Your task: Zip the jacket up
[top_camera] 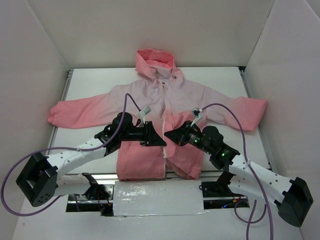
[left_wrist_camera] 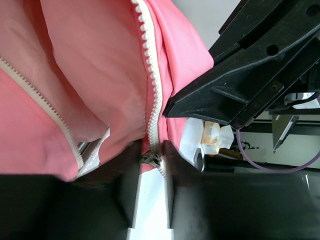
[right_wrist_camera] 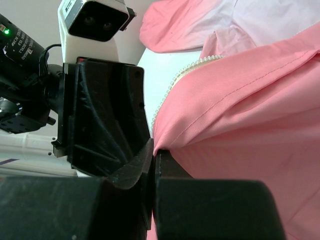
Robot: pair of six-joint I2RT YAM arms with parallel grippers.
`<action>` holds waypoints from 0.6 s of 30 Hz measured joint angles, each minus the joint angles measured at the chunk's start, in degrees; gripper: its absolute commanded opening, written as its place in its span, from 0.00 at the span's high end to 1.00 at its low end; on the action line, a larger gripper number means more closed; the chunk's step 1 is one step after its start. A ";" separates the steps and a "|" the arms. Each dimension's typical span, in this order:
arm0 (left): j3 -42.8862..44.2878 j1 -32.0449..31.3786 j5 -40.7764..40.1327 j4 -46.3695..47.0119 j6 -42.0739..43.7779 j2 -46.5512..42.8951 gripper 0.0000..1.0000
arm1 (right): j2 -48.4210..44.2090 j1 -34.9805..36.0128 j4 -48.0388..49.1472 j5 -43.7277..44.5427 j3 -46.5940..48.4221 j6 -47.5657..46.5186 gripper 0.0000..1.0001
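Note:
The pink jacket (top_camera: 185, 95) lies flat on the table, hood at the far side and front open below the chest. My left gripper (top_camera: 159, 139) and right gripper (top_camera: 169, 136) meet at the front opening above the hem. In the left wrist view my left gripper (left_wrist_camera: 151, 150) is closed narrowly on the metal zipper slider (left_wrist_camera: 151, 158) at the end of a light zipper row (left_wrist_camera: 152, 75); the other row (left_wrist_camera: 35, 95) lies apart to the left. In the right wrist view my right gripper (right_wrist_camera: 156, 152) is shut on the jacket's coral front edge (right_wrist_camera: 210, 115).
White walls enclose the table on three sides. A shiny white sheet (top_camera: 157, 197) lies at the near edge between the arm bases. Purple cables (top_camera: 220, 106) loop over both arms. The right gripper's body (left_wrist_camera: 240, 75) sits close beside my left fingers.

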 measured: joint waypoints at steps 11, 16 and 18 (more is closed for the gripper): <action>-0.52 0.00 -0.20 0.79 -1.11 -2.05 0.84 | 0.37 0.00 0.00 0.13 0.00 -0.02 1.00; -0.52 0.07 -0.17 0.20 -0.96 -2.14 0.66 | 1.86 0.00 -0.15 0.20 0.13 0.00 1.00; -0.52 0.11 0.00 -0.24 -0.72 -2.16 0.57 | 2.38 0.00 -0.17 0.15 0.15 -0.02 1.00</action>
